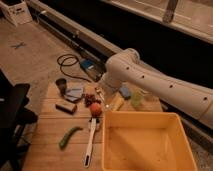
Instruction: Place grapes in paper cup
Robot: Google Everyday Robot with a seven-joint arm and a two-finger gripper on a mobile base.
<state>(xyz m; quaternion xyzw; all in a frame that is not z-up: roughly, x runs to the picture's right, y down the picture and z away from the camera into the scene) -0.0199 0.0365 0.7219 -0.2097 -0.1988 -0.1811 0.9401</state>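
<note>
Hand (101,94) well above far-middle of wooden tabletop (50,145), at end of white arm (150,82) extending from right. Opening width and hold on anything: can't tell.

Grapes (89,99) on tabletop just left of hand; touching or apart, can't tell. Orange-red tomato (95,109) just on near side of grapes, touching or almost. White-handled utensil (89,142) lying from tomato toward near edge. Green pod (69,136) left of utensil.

Brown block (66,106) left of grapes, blue-grey pad (75,93) just beyond it, small dark cup (61,85) at far-left corner.

Green cup (137,98) upright, right of hand, well apart from grapes. Small blue item (125,92) just left of cup.

Yellow bin (150,150) filling near-right area. Black cable (67,62) on floor beyond tabletop.
</note>
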